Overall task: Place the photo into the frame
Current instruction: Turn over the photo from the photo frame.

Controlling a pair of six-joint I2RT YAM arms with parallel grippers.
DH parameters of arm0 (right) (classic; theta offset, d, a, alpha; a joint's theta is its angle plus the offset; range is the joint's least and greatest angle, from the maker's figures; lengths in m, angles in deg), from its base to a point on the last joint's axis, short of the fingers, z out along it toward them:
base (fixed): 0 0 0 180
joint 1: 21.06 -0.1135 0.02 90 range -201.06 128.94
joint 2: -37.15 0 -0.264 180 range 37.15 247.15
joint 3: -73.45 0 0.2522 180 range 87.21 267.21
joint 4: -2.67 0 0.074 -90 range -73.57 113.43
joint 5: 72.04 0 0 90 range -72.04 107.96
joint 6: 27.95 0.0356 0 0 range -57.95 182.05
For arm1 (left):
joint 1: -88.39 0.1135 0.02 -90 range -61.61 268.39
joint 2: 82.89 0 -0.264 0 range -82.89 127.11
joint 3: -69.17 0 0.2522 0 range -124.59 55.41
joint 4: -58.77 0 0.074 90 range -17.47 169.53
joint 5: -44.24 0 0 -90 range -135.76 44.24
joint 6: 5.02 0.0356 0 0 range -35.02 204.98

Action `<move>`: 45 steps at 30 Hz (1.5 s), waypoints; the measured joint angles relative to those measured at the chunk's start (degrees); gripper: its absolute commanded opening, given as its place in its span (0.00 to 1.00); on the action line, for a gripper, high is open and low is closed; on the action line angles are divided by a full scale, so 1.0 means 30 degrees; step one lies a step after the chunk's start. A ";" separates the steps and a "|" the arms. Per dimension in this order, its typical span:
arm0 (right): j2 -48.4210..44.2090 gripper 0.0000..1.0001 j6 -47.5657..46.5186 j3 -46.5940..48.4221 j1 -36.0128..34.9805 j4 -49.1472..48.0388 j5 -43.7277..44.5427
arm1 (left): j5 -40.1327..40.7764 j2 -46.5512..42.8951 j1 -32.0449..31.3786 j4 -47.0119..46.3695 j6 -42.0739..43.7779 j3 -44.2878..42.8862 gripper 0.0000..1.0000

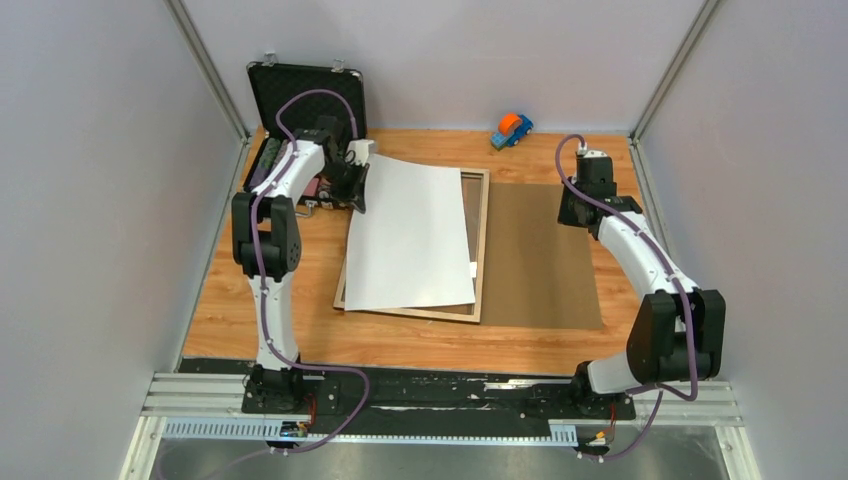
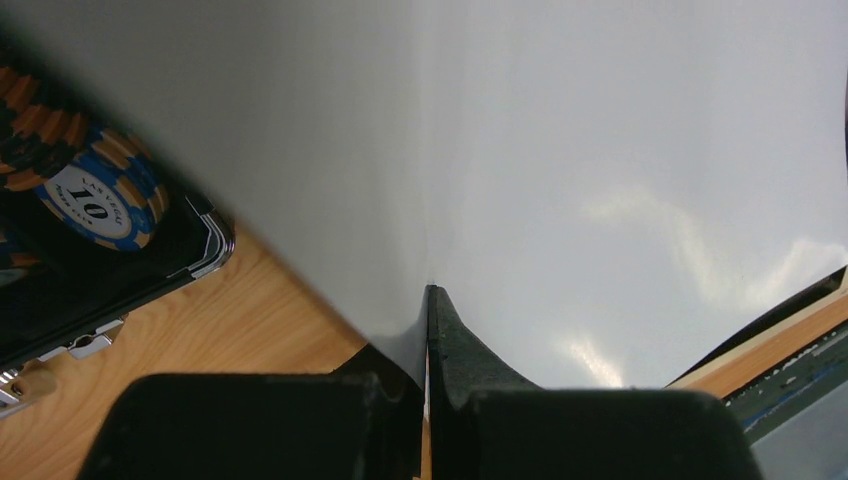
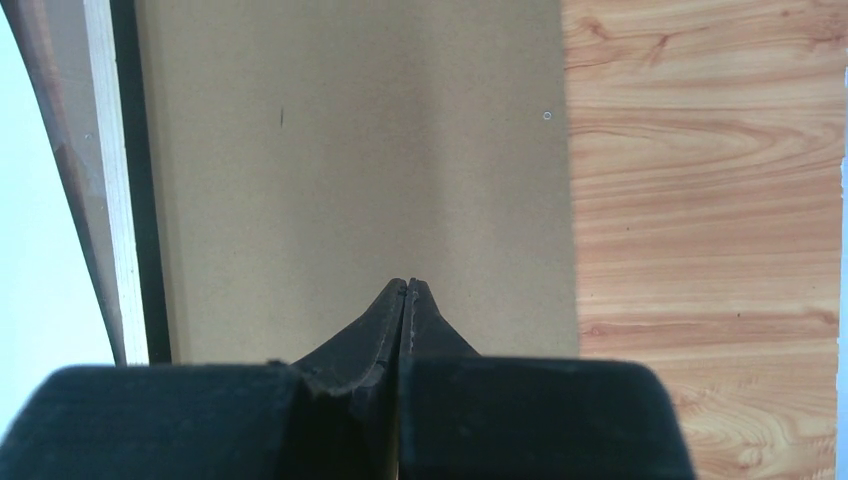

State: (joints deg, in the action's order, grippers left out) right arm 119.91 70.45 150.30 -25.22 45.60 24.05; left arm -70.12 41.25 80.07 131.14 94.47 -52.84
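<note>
The photo (image 1: pixel 415 235) shows only its plain white side and lies slanted over the frame (image 1: pixel 483 240), a pale wood rectangle flat on the table. My left gripper (image 1: pixel 358 185) is shut on the photo's left edge; in the left wrist view the white sheet (image 2: pixel 600 150) is pinched between the fingers of the left gripper (image 2: pixel 430 290), and a frame edge (image 2: pixel 790 335) shows at lower right. My right gripper (image 1: pixel 578 208) is shut and empty above the brown backing board (image 1: pixel 545 255). In the right wrist view the right gripper (image 3: pixel 408 282) hangs over the board (image 3: pixel 350 150), with the frame rail (image 3: pixel 105 200) at left.
An open black chip case (image 1: pixel 305 95) stands at the far left corner, with poker chips (image 2: pixel 95 205) inside, close to my left gripper. A small blue and orange toy car (image 1: pixel 511 129) sits at the table's far edge. Grey walls enclose three sides.
</note>
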 measured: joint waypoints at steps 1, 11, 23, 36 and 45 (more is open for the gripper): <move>0.0000 0.00 0.0073 0.0000 0.0000 0.0029 0.0153 | -0.0058 0.0131 0.0000 -0.0058 0.0000 -0.0146 0.00; 0.0393 0.00 0.0539 0.0102 0.0029 0.0124 0.0291 | -0.0175 0.1115 0.0000 -0.0226 0.0015 -0.0576 0.00; 0.0619 0.00 0.0678 0.0102 0.0044 0.0168 -0.0124 | 0.0131 0.1778 -0.0058 0.0284 0.1180 -0.1960 0.00; -0.0299 0.00 0.0576 -0.1202 0.0044 -0.0277 -0.1107 | 0.1260 0.3104 -0.1290 0.0772 0.2426 -0.3453 0.00; -0.0729 0.00 0.0481 -0.1406 0.0044 -0.0583 -0.1406 | 0.2157 0.3439 -0.2025 0.0794 0.3024 -0.4189 0.00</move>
State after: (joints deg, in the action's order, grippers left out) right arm 117.73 71.89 146.08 -25.09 43.85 19.83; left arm -63.65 51.57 73.99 133.52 103.54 -65.41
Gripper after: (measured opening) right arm 0.002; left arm 0.007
